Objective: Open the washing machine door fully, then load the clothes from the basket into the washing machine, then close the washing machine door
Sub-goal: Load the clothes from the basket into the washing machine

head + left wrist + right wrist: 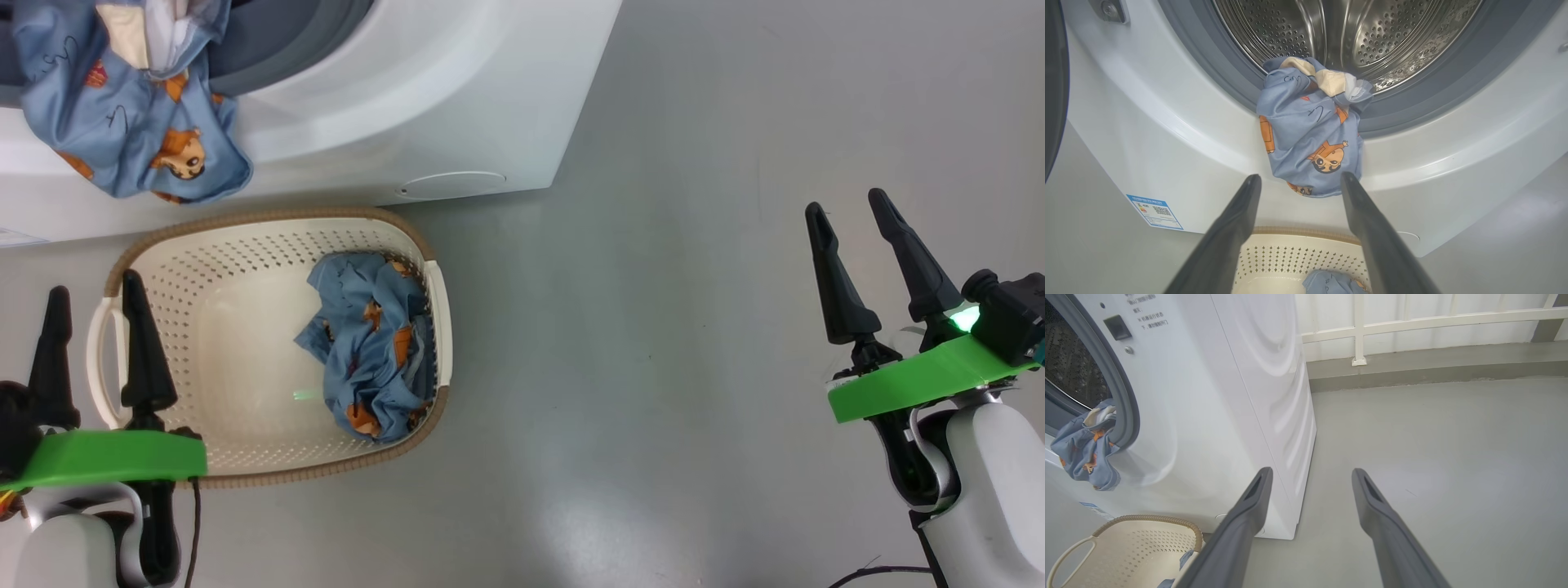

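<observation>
The white washing machine [424,90] stands with its drum mouth uncovered. One blue bear-print garment [135,106] hangs over the grey seal, half out of the steel drum [1339,32]. A second bundle of clothes [371,347] lies in the right part of the cream basket [163,269] on the floor before the machine. My left gripper [94,314] is open and empty over the basket's left handle. Off to the right, over bare floor, my right gripper [853,216] is open and empty. A dark curved edge of the washing machine door [1052,81] shows at the left of the left wrist view.
Grey floor [694,327] stretches to the right of the machine and basket. A white railing [1412,322] and a low kerb run behind the machine. A blue label sticker [1154,211] sits low on the machine front.
</observation>
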`<state>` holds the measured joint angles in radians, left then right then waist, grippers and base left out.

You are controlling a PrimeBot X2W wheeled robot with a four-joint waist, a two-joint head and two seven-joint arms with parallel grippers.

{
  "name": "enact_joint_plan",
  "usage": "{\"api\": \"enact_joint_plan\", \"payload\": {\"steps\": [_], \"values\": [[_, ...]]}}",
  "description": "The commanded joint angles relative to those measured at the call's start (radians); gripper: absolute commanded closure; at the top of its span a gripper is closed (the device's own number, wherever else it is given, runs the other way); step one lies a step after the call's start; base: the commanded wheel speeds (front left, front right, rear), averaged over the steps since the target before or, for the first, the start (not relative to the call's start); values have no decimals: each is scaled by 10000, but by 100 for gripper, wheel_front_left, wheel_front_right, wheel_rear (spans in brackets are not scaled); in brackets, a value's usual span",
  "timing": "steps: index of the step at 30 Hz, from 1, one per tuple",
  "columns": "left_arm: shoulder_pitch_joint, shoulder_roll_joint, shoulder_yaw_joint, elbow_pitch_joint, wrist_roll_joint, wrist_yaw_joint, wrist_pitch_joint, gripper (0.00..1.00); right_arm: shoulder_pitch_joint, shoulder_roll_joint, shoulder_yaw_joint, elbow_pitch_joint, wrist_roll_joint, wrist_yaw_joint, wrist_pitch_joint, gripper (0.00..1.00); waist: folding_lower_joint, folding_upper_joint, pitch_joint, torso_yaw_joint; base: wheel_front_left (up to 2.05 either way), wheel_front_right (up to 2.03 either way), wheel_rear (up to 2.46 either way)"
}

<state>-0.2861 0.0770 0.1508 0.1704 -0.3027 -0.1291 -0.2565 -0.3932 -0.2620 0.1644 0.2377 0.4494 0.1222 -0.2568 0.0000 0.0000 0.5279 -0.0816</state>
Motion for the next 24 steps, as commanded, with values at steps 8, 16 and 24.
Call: {"api": "enact_joint_plan", "payload": {"steps": [8,16,24], "values": [[-140,194,297,19,-20,-15,-53,0,292,-100,127,-215,-10,85,-49,0,0,0,69,-31,0,0,0],[-1305,521,254,1196,-273,-15,-53,0,182,23,137,-220,-4,85,-49,0,0,0,275,-88,0,0,0],[-2719,999,129,2691,-508,-15,-53,0,59,109,165,-240,7,85,-49,0,0,0,522,-223,0,0,0]]}}
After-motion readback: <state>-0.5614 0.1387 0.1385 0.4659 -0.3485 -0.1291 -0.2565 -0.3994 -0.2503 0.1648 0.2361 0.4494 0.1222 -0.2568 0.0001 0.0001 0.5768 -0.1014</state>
